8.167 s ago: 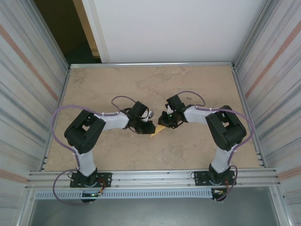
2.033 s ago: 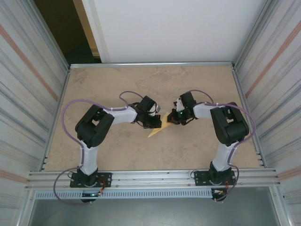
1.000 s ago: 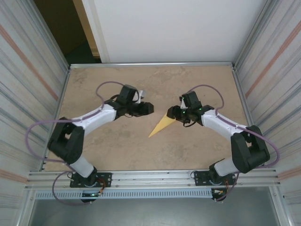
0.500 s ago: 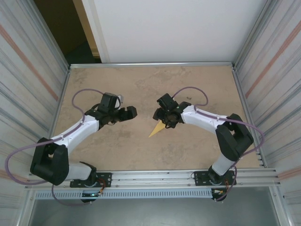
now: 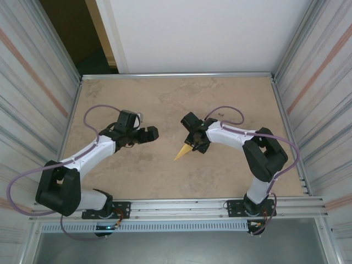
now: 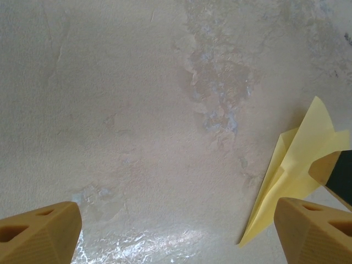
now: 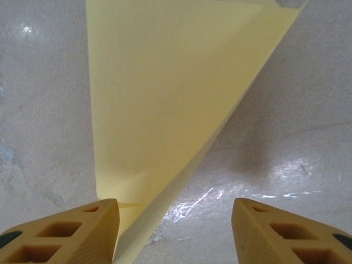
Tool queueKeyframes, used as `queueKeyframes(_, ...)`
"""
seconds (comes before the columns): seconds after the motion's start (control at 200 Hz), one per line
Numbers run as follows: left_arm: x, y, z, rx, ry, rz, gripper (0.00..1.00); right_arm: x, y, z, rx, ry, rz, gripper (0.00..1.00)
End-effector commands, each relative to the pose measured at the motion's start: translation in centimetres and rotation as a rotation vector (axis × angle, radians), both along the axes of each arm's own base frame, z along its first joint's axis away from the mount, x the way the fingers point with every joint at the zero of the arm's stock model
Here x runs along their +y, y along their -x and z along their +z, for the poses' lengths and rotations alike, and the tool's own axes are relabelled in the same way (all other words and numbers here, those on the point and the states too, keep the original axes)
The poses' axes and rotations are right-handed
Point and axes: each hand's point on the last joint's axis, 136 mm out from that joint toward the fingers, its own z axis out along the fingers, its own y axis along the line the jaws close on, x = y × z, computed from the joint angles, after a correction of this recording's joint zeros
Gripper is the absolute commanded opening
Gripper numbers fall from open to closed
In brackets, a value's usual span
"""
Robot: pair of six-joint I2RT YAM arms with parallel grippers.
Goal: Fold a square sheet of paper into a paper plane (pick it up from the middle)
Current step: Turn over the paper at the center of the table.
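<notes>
left gripper [image 5: 147,133] spread wide and empty, over bare table [image 5: 231,93] left of centre. Clear gap to the paper plane [image 5: 184,152], lying flat mid-table with its nose toward the near edge. right gripper [image 5: 193,141] over its wide tail, fingers apart and not clamped. Open tabletop all round, side walls [image 5: 38,99] well apart.

A mottled beige table [image 5: 165,99] stands between a ribbed metal left wall [image 5: 33,99] and a matching right wall [image 5: 324,93]. Behind it rise a white panel [image 5: 203,33] and a dark doorway [image 5: 71,33]; an aluminium rail [image 5: 176,208] runs along its near edge, and a pale scuffed patch [image 6: 217,93] marks its surface.
</notes>
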Motion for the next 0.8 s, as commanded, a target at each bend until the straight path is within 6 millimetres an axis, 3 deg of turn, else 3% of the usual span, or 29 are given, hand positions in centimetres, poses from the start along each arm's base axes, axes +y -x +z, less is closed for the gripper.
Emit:
queueKeyframes(0.0, 0.1, -0.2, 0.0, -0.004, 0.002, -0.008, 0.91, -1.2, 0.5, 0.8, -0.012, 0.032, -0.056, 0.51)
queueKeyframes(0.311, 0.3, -0.3, 0.2, -0.019, 0.000, 0.004, 0.91, -1.2, 0.4, 0.5, -0.024, 0.023, -0.062, 0.21)
queueKeyframes(0.496, 1.2, -0.4, 0.3, -0.024, 0.003, 0.046, 0.91, -0.6, -1.0, 2.6, -0.112, 0.015, 0.008, 0.04)
queueKeyframes(0.616, 2.1, -0.5, 0.2, -0.017, 0.071, 0.074, 0.92, 2.2, -2.9, 5.9, -0.219, -0.013, 0.228, 0.00)
queueKeyframes(0.797, 5.0, -0.7, -0.3, 0.005, 0.192, 0.200, 0.91, 8.7, -3.9, 10.0, -0.342, -0.185, 0.586, 0.00)
